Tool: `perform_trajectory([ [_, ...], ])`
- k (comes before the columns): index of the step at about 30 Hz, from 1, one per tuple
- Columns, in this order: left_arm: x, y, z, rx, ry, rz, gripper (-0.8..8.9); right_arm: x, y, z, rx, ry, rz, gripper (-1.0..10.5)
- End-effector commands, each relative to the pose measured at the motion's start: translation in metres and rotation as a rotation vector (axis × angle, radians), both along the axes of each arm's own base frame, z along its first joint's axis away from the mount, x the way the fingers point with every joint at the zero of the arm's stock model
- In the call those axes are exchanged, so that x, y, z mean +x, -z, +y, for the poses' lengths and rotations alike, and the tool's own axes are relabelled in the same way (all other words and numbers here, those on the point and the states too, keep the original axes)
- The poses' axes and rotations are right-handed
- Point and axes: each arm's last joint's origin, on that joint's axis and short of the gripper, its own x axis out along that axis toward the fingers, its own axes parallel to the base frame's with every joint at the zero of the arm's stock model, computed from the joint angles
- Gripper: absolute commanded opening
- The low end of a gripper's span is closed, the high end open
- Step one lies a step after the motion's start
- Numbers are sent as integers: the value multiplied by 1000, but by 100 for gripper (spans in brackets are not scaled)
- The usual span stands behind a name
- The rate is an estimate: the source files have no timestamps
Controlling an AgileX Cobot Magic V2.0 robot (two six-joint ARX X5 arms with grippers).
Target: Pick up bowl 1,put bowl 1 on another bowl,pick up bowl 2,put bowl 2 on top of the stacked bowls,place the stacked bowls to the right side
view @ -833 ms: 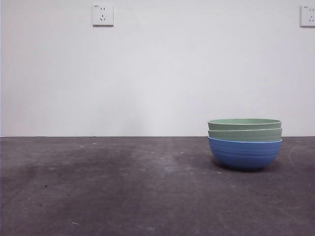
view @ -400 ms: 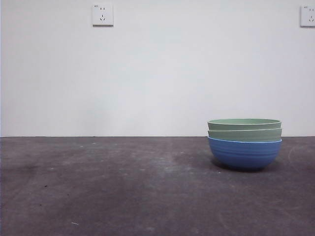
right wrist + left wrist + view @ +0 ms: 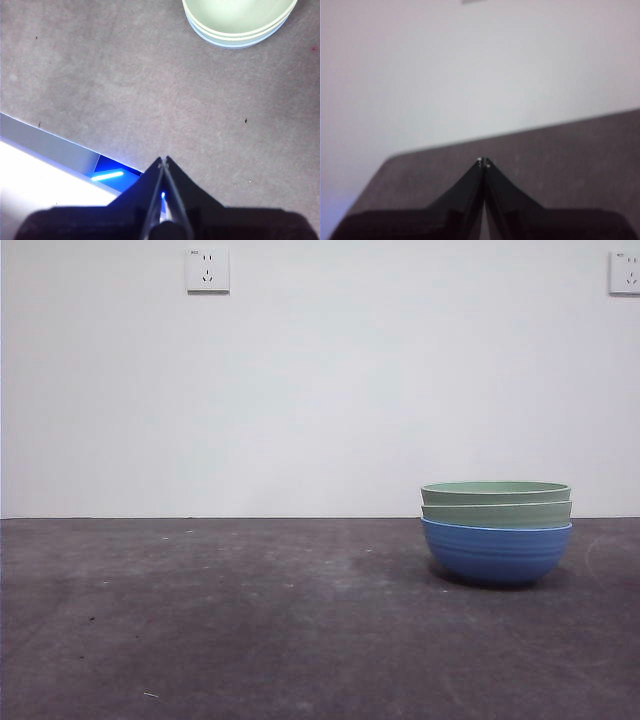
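The stacked bowls [image 3: 497,530] stand on the right side of the table in the front view: a blue ribbed bowl [image 3: 497,553] at the bottom with two pale green bowls [image 3: 497,502] nested in it. The right wrist view looks down on the same stacked bowls [image 3: 239,22], well clear of my right gripper [image 3: 163,159], which is shut and empty above the table's near edge. My left gripper [image 3: 483,162] is shut, holds nothing, and faces the wall above bare table. Neither arm shows in the front view.
The dark grey table [image 3: 250,620] runs to a white wall with two sockets [image 3: 207,270]. In the right wrist view the table's edge [image 3: 55,142] and a blue light [image 3: 107,176] lie close to my right gripper.
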Motion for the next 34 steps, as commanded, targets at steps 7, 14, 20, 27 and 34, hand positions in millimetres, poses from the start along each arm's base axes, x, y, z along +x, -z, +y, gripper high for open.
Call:
perform_trajectory([
  [7,4,65,1,-6,-13,118,-4,0,3,0,-2,6,6,2],
  [14,3,89,1,-27,-12,139,-4,0,3,0,-2,6,6,2],
  [20,-2,95,1,-32,-12,163,-4,0,3,0,-2,6,6,2],
  [27,-3,100,0,-55,-7,217,-4,0,3,0,-2,6,6,2],
  [34,-3,100,0,-55,-10,219,-4,0,3,0,-2,6,6,2],
])
